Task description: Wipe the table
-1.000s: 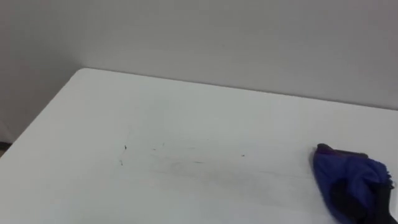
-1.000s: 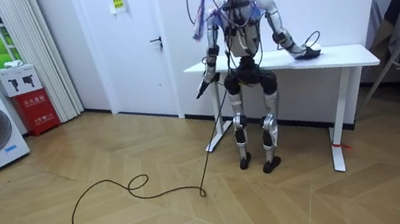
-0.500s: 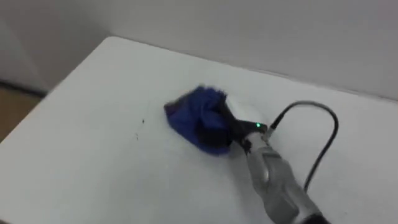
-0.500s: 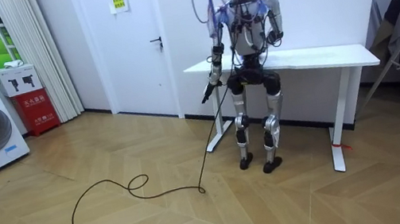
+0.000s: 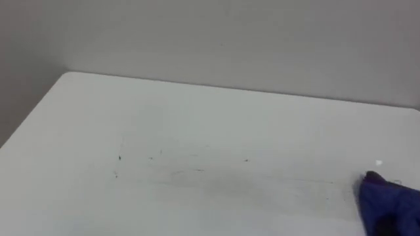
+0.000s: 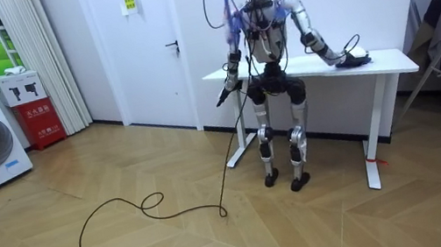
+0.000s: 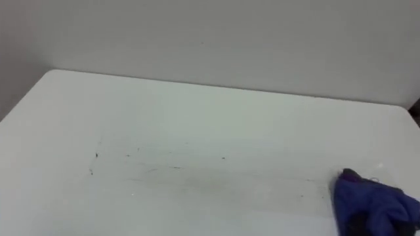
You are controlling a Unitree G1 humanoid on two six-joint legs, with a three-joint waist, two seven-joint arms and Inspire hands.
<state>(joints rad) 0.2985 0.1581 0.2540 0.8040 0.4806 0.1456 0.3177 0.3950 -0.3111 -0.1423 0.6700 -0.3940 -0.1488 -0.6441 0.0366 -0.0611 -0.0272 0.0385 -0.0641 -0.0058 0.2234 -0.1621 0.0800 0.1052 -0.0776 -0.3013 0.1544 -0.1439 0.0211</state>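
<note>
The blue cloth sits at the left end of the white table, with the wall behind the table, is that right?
Not quite. The blue cloth sits at the right end of the white table, not the left. Both eye views show it at the lower right. The wall is behind the table, as you said.

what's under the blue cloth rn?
The blue cloth lies on the white table, so tabletop is beneath it. In the room view the right hand is at the cloth; anything else beneath it is covered.
</note>
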